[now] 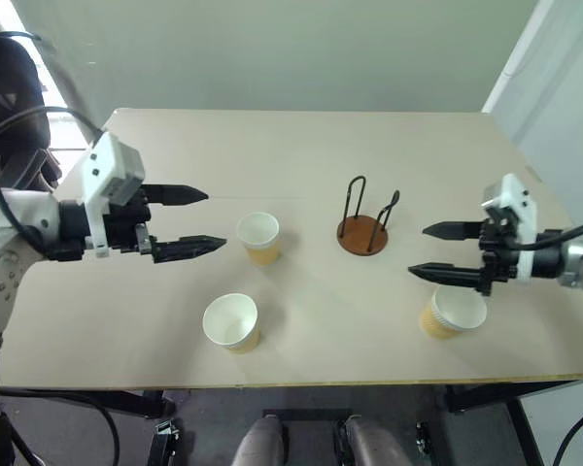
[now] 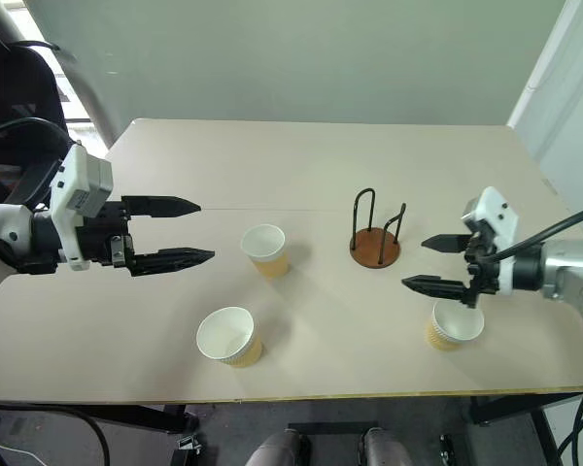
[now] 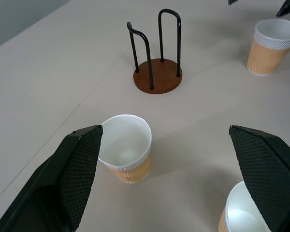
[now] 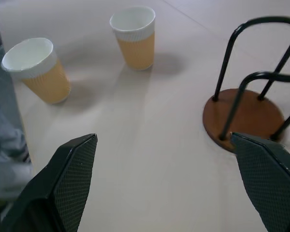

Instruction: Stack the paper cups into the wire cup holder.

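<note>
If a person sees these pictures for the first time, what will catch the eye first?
Probably the two black grippers, left gripper and right gripper, both open, reaching in over the table from opposite sides. Between them stands the empty wire cup holder, and three upright paper cups sit apart: one beside the holder, one near the front edge, one under the right gripper.

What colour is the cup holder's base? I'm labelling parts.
Reddish-brown, under black wire loops; the holder's base is clearest in the left wrist view.
</note>
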Available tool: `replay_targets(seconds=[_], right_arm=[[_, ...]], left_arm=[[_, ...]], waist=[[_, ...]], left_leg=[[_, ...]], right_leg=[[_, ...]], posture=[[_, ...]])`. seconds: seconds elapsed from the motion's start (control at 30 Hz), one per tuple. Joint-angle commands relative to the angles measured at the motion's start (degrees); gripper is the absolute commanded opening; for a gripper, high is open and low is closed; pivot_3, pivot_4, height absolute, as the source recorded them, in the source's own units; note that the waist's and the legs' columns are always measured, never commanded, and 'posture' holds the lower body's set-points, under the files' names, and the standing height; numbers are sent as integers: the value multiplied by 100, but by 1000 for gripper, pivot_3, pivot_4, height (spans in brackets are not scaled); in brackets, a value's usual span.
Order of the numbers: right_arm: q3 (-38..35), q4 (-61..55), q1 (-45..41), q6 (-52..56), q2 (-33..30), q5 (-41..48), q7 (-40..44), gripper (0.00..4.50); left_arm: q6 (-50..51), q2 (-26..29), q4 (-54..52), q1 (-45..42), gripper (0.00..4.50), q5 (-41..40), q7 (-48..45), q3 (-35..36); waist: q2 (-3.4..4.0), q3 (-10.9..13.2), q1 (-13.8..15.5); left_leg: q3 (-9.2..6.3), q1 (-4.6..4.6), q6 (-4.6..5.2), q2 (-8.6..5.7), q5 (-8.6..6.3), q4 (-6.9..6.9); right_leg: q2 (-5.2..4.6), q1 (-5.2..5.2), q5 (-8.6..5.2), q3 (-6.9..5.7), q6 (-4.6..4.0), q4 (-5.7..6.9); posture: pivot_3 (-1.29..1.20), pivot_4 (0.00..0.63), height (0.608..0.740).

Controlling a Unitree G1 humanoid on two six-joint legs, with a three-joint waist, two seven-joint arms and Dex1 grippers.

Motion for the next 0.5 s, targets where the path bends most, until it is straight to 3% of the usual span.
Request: replay_targets(seconds=[0.03,0.17,0.5], right_arm=[[-82,-259,-318,531,376,101,-929,4480],[105,-275,-583,841,802,93,-1526,4480],[844,279,-815,653,1189,-432,-2352,4480]], left_arm=[[-135,-31,63,-202,4500,72,-120,-23],[-128,-57,70,-218,4500,116,-161,-3],[-16,48,-227,239,4500,73,15,402]], waist=[[0,0,0],[0,0,-2],[-4,-2,0]], left_leg=[[0,1,3,0,2,1],[0,1,7,1,5,1],[0,-7,12,1,2,-3]], right_leg=[[0,0,4,2,6,0],[0,-3,7,3,10,3],[0,-9,10,2,18,-1]], posture=[[0,150,740],[0,150,740],[0,150,740]])
